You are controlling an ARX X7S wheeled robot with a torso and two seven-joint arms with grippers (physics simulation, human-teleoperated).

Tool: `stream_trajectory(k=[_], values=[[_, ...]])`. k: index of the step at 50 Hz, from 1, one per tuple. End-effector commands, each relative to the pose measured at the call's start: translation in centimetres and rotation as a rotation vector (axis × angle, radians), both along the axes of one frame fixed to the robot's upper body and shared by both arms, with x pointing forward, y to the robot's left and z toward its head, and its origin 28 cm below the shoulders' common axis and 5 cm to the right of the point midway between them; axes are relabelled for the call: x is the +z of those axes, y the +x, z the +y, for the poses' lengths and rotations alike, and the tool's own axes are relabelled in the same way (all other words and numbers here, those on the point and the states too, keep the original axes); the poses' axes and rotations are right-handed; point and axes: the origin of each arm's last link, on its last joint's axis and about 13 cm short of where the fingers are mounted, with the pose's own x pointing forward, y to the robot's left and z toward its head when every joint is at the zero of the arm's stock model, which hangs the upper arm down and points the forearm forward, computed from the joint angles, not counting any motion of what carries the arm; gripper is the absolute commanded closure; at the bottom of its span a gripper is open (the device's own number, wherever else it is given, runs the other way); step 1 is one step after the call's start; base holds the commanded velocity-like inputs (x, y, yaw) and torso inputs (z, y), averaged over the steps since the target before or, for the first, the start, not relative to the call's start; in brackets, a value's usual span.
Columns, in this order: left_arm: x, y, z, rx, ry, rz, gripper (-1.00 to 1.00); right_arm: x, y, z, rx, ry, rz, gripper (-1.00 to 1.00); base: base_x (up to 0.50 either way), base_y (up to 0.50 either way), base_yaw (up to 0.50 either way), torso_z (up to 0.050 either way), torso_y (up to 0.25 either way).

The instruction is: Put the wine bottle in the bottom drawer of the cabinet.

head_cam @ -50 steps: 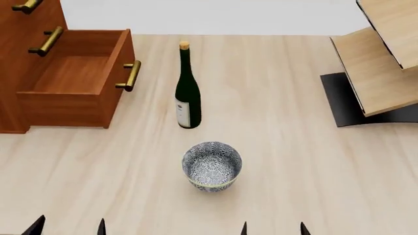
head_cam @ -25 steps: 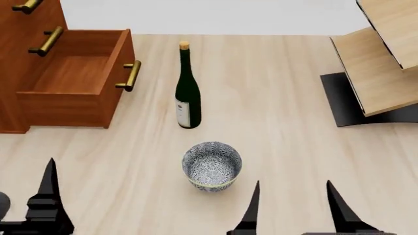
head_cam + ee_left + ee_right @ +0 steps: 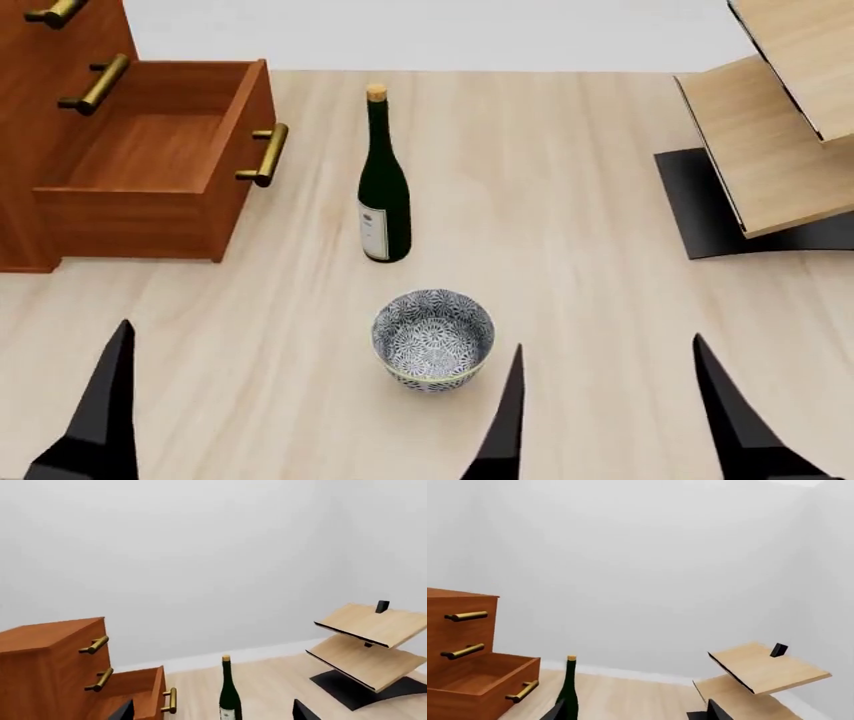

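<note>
The wine bottle point(image 3: 383, 190) stands upright on the pale wood floor, to the right of the open bottom drawer point(image 3: 147, 170) of the cabinet point(image 3: 54, 60). The drawer is pulled out and empty. My left gripper point(image 3: 212, 715) is open; only one of its fingers point(image 3: 107, 410) shows in the head view, at the near left. My right gripper point(image 3: 621, 430) is open and empty at the near right. Both are well short of the bottle. The bottle also shows in the left wrist view point(image 3: 229, 695) and the right wrist view point(image 3: 568, 690).
A patterned bowl point(image 3: 433, 338) sits between the bottle and my grippers, just left of the right gripper's inner finger point(image 3: 507, 420). A pale wooden slanted shelf structure point(image 3: 774, 130) on a black base stands at the far right.
Both grippers have risen from the bottom edge further into the head view. The right gripper's fingers stand wider apart. Bottle, bowl and drawer have not moved.
</note>
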Motion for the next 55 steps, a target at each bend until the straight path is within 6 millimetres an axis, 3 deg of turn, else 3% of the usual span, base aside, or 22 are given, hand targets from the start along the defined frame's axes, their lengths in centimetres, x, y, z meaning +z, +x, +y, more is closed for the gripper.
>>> stream_trajectory(k=[1,19,55], values=[[0.39,-1.18,1.03,0.109,-0.015,0.051,-1.00,0.60,-0.86,0.09,-0.021,-0.026,-0.011,-1.00,0.00,0.00,0.00,0.000,0.000],[0.48,-1.38,1.06,0.116,-0.030,0.042,-1.00,0.88,-1.18,0.46,-0.030,-0.058,-0.028,-1.00,0.00,0.00,0.00,0.000,0.000],[0.08,-1.20,1.18,0.126,-0.049,0.024,-1.00,0.50,-1.23,0.80,-0.004,-0.080,-0.033,-1.00,0.25,0.06,0.00,0.000,0.000]])
